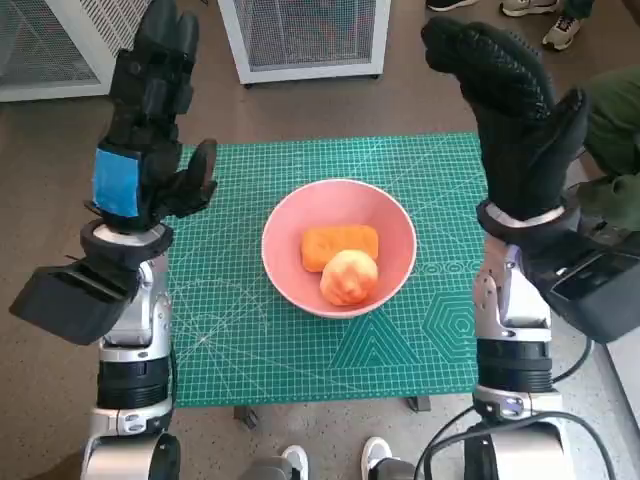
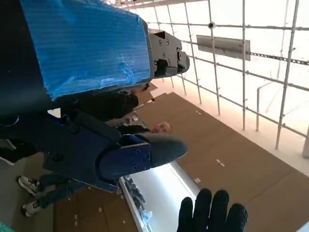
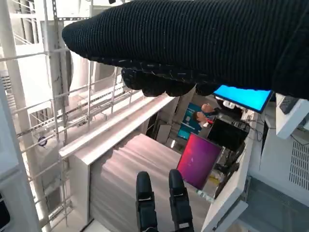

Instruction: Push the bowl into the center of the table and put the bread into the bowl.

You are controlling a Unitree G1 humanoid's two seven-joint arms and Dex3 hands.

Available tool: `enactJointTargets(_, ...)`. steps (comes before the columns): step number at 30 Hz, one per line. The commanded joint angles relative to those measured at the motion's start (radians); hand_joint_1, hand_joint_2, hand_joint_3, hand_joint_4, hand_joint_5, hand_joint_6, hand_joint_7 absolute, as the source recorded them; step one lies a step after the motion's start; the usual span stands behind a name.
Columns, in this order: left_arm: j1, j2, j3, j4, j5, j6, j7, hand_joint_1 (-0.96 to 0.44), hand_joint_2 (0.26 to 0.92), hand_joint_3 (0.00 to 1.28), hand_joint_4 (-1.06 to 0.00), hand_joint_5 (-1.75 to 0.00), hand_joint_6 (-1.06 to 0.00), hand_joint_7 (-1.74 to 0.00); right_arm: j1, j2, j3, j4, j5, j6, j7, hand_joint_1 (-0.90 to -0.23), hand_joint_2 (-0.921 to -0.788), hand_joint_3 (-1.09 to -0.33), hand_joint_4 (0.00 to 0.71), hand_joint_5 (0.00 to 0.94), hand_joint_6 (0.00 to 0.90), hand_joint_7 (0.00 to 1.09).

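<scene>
A pink bowl [image 1: 385, 212] stands near the middle of the green cutting mat [image 1: 230, 330]. Inside it lie an orange slab of bread [image 1: 339, 247] and a round pale-orange bun [image 1: 349, 277]. My left hand [image 1: 150, 130] is raised above the mat's left edge, fingers pointing up and holding nothing. My right hand [image 1: 510, 110] is raised above the mat's right edge, fingers together and straight, also holding nothing. In the left wrist view my left hand [image 2: 82, 67] fills the upper part and the right hand's gloved fingertips [image 2: 212, 212] show low down. The right wrist view shows the glove [image 3: 193, 43] and the left hand's black fingertips [image 3: 159, 198].
Two white mesh-fronted units [image 1: 305, 35] stand on the floor beyond the table. A person's shoes [image 1: 545, 15] show at the far right, and a person in green [image 1: 612, 120] sits beside my right arm. Feet [image 1: 335, 460] show below the table's near edge.
</scene>
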State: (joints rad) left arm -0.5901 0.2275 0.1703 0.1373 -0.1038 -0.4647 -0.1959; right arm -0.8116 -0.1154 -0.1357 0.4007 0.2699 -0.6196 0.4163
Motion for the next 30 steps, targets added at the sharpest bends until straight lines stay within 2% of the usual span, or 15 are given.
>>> enactJointTargets(1, -0.006, 0.004, -0.011, 0.009, 0.035, -0.04, 0.016, -0.72, 0.921, 0.62, -0.12, 0.0, -0.12, -0.18, -0.004, -0.009, 0.003, 0.007, -0.003, 0.013, 0.0, -0.621, -0.921, -0.749, 0.297, 0.003, 0.239, 0.37)
enactJointTargets(14, -0.029, 0.008, -0.02, 0.07, 0.067, -0.114, 0.038, -0.71, 0.921, 0.65, -0.09, 0.0, -0.09, -0.17, -0.005, -0.012, 0.002, 0.023, 0.006, 0.011, 0.011, -0.628, -0.921, -0.74, 0.297, 0.003, 0.242, 0.37)
enactJointTargets(30, -0.03, 0.006, -0.028, 0.074, 0.051, -0.114, 0.03, -0.71, 0.921, 0.66, -0.09, 0.0, -0.08, -0.16, -0.006, -0.012, 0.002, 0.035, 0.002, -0.003, 0.011, -0.639, -0.921, -0.737, 0.298, 0.002, 0.23, 0.36)
